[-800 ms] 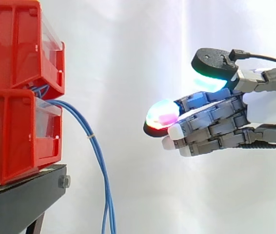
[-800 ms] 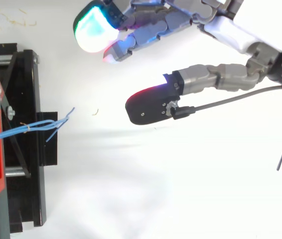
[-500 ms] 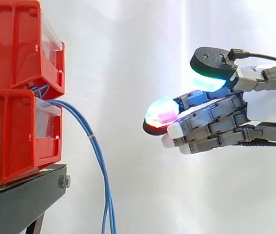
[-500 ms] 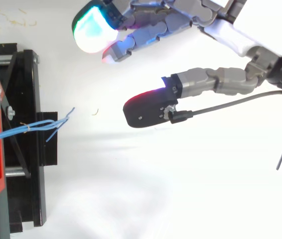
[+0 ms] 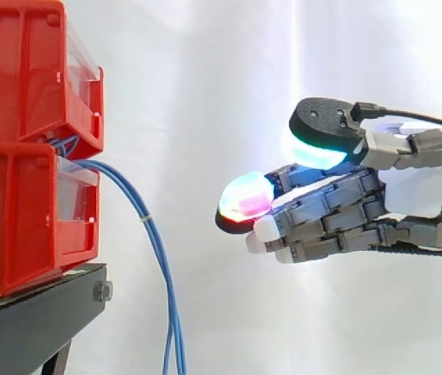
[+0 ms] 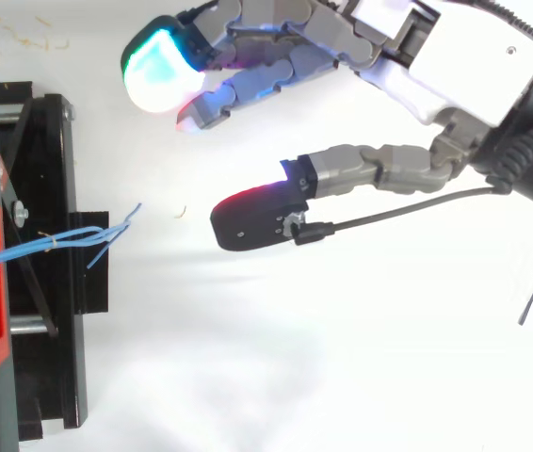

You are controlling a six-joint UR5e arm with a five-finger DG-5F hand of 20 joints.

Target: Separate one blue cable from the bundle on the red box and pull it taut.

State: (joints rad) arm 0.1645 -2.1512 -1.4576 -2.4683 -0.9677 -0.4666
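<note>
The hand [image 5: 416,187] is seen open and empty, with fingers held nearly straight and close together, the thumb [image 5: 326,129] spread above them and nothing gripped; it hangs in the air to the right of the bundle of blue cables [image 5: 157,258], well apart from it. The bundle is seen emerging from between the two stacked red bins [image 5: 26,219], arching over the lower bin's front and dropping past the edge of the black stand [image 5: 41,320]; the strands are bound close by a small pale tie [image 5: 144,219], and in the top view their ends [image 6: 121,226] are fanned apart beyond it. The chief risk is judged to lie there: the thick glowing fingertips [image 5: 244,201] could easily be closed on several strands at once, so that the whole bundle is dragged rather than one cable freed; a pinch made above the tie would make separation harder. A thin strand could also be pushed aside or let slip between the pads — and a hard pull might shift the bins on the stand.
</note>
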